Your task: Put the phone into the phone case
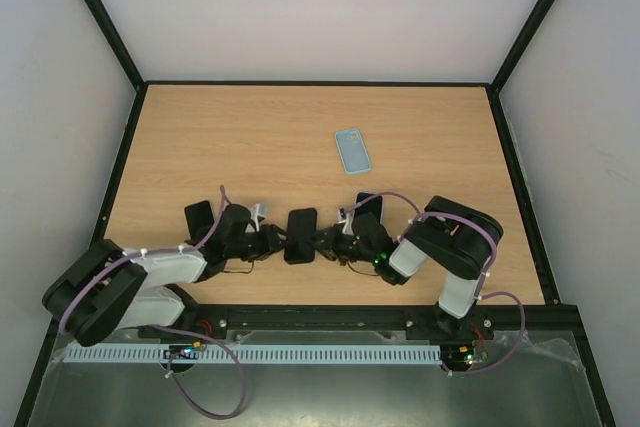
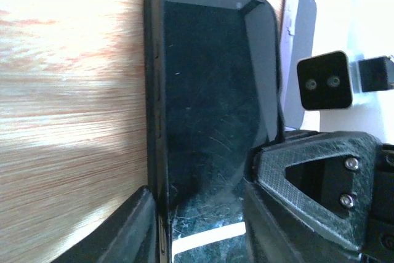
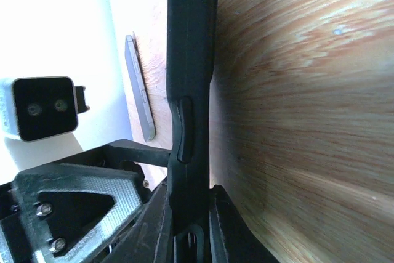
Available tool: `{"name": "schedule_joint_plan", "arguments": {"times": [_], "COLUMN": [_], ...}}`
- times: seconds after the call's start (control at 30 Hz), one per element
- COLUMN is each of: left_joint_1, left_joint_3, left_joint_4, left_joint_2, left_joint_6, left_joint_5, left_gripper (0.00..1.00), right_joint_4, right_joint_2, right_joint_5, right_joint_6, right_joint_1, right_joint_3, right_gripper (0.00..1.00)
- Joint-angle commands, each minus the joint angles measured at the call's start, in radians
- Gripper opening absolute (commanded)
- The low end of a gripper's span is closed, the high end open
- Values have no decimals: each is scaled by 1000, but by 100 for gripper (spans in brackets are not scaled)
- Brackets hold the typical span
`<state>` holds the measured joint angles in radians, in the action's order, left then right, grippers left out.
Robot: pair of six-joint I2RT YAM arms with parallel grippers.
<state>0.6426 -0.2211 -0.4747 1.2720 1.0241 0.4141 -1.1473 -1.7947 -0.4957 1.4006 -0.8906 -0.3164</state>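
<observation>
Right gripper (image 3: pixel 188 217): clamped narrow on edge of black case (image 2: pixel 209 103), 6 o'clock of table (image 1: pixel 200 137); left gripper (image 2: pixel 203 207): straddled its other end, hold untellable; phone (image 1: pixel 352 150): black, flat in the case; likely rigid, slick, thin; best taken by long edges.

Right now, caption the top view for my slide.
Left gripper and right gripper meet on a black phone; a blue case lies beyond.

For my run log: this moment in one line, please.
right claw shut on black case; left claw around it, grip unclear; black phone in it
</observation>
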Motion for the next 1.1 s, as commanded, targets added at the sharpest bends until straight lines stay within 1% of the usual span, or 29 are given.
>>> {"name": "schedule_joint_plan", "arguments": {"times": [0.0, 0.1, 0.3, 0.4, 0.47, 0.57, 0.73, 0.87, 0.97, 1.07], "left_joint_1": [-23, -53, -123, -144, -151, -156, -158, -158, -158, -158], "left_joint_3": [12, 12, 4, -2, -14, -42, -68, -46, -19, 11], "left_joint_4": [21, 41, 143, 151, 157, 163, 141, 35, -80, -172], "left_joint_2": [-45, -108, -281, -360, -401, -435, -468, -509, -544, -588], "left_joint_6": [13, 16, 1, -1, -3, -9, 7, 72, 137, 187], "left_joint_5": [49, 79, 121, 160, 182, 218, 262, 294, 321, 318], "left_gripper": [44, 56, 78, 87, 90, 91, 90, 88, 84, 75], "right_joint_4": [-75, -84, -78, -77, -77, -77, -64, -21, -10, -4], "right_joint_2": [17, 49, 166, 224, 262, 324, 454, 549, 591, 617], "right_joint_5": [-5, -16, -27, -47, -69, -110, -160, -182, -183, -188], "right_joint_6": [5, -9, -65, -91, -107, -133, -173, -196, -198, -203], "right_joint_1": [-7, -7, -7, -7, -8, -11, -34, -64, -82, -99], "right_joint_3": [23, 33, 76, 94, 101, 108, 116, 104, 103, 105], "right_gripper": [6, 5, 5, 5, 5, 5, 5, 5, 5, 5]}}
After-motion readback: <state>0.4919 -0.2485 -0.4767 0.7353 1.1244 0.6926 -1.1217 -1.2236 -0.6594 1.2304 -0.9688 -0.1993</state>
